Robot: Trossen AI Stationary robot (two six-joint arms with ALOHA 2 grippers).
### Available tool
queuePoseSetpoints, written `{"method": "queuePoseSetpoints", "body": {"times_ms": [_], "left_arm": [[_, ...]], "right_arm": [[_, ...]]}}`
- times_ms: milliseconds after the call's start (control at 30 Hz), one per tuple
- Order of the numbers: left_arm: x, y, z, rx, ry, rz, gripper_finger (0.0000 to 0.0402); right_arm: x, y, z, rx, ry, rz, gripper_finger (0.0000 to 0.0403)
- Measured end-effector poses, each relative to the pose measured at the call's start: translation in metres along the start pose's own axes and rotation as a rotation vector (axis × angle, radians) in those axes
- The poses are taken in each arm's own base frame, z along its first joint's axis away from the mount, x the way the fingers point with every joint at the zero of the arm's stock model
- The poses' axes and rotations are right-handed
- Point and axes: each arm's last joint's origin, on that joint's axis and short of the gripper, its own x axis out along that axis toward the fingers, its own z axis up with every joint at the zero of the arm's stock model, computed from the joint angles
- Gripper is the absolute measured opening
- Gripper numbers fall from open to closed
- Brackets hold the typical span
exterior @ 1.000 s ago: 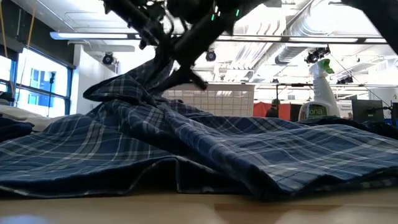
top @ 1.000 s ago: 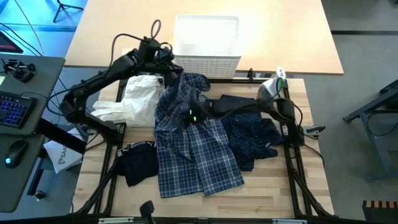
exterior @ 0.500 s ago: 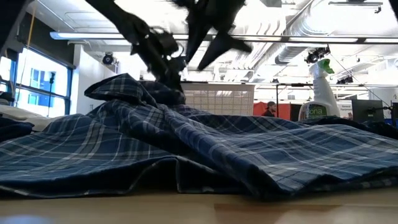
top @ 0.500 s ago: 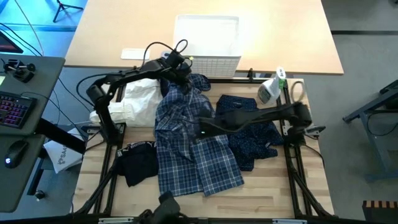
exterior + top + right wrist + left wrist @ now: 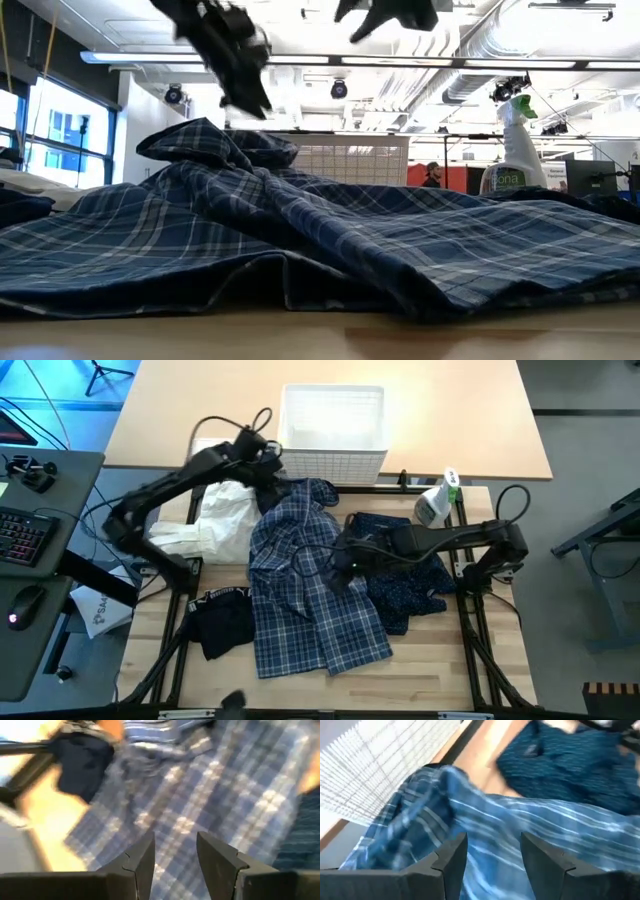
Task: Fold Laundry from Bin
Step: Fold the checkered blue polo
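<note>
Plaid shirt collar released and dropped since earlier, left gripper lowered, jaws parted, near bin, right gripper parted, empty, over shirt.

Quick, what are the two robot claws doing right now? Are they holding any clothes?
Left claw: open, holding nothing, above the plaid shirt near the basket.
Right claw: open, holding nothing, over the plaid shirt.

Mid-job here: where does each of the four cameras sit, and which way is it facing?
High: overhead, facing down on table, bin; both arms show.
Low: table-top level, across plaid shirt into the room; both arms overhead.
Left wrist: above the shirt by the bin; left gripper open.
Right wrist: above the shirt's middle; right gripper open, empty.
All four share the shirt.
</note>
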Motion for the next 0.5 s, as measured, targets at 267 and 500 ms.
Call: {"method": "queuePoseSetpoints", "body": {"times_ms": [267, 500], "left_arm": [[-0.081, -0.091, -0.038, -0.076, 0.086, 0.052, 0.0172], [-0.115, -0.168, -0.084, -0.412, 0.142, 0.063, 0.0172]], "right_arm": [[0.043, -0.051, -0.037, -0.112, 0.074, 0.053, 0.0139], [0.042, -0.092, -0.061, -0.104, -0.030, 0.231, 0.0139]]}}
